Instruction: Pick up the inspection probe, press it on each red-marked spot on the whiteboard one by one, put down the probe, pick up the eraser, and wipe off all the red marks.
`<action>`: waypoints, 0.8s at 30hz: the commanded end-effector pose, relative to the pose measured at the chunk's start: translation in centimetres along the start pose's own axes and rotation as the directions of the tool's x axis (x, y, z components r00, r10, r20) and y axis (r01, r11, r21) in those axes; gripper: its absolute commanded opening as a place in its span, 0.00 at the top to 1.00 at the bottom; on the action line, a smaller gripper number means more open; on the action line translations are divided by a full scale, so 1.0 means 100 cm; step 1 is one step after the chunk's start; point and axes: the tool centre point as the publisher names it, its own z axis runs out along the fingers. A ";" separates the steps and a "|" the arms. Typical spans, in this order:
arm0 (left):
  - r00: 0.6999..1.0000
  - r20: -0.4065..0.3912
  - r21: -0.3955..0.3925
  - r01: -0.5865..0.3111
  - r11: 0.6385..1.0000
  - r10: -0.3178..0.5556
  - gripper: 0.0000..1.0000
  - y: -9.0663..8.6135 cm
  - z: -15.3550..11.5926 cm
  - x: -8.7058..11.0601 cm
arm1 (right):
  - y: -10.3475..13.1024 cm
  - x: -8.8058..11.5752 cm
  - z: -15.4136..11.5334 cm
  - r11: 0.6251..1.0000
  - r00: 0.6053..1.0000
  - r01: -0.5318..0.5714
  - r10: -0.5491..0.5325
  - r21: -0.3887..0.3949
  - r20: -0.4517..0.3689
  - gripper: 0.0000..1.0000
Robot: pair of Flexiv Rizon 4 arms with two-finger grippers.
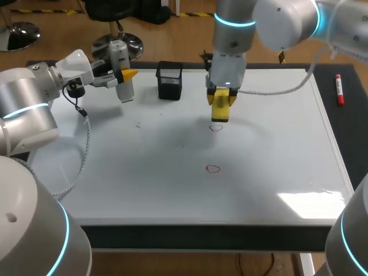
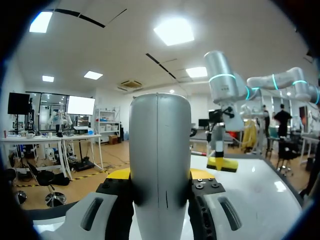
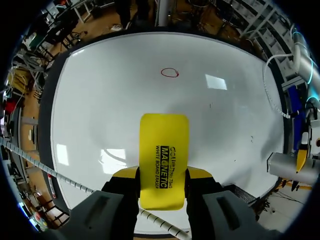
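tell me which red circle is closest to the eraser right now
The back red circle, just in front of the eraser held in the right gripper. The front red circle sits well apart, nearer the whiteboard's front edge.

A robotics lab; robot arms [image 1: 29, 103] flank a tabletop whiteboard [image 1: 144, 184]

Right gripper [image 1: 222, 93], gripping eraser [image 1: 221, 109], low over whiteboard [image 1: 144, 184]: bare board ahead and on both sides, room to pass. Near red circle [image 1: 215, 127] at eraser's tip, far red circle [image 1: 213, 168] farther ahead; both flat, no hindrance. Mesh pen cup [image 1: 169, 80] stands between right gripper and left gripper [image 1: 126, 76], blocking straight path across. White cable [image 1: 276, 91] loops over board on right gripper's outer side. Left gripper grips probe [image 1: 121, 63], well apart.
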 end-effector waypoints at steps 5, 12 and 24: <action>1.000 0.003 0.001 -0.001 1.000 0.001 1.00 -0.001 0.001 0.001 | 0.018 -0.016 0.019 1.000 1.000 0.002 -0.002 0.025 0.017 1.00; 1.000 0.003 0.001 -0.001 1.000 0.001 1.00 -0.001 0.001 0.001 | 0.017 -0.016 0.030 1.000 1.000 -0.007 0.006 0.028 0.019 1.00; 1.000 0.003 0.001 -0.001 1.000 0.001 1.00 -0.001 0.001 0.001 | 0.012 -0.025 0.046 1.000 0.999 0.013 -0.014 0.022 0.030 1.00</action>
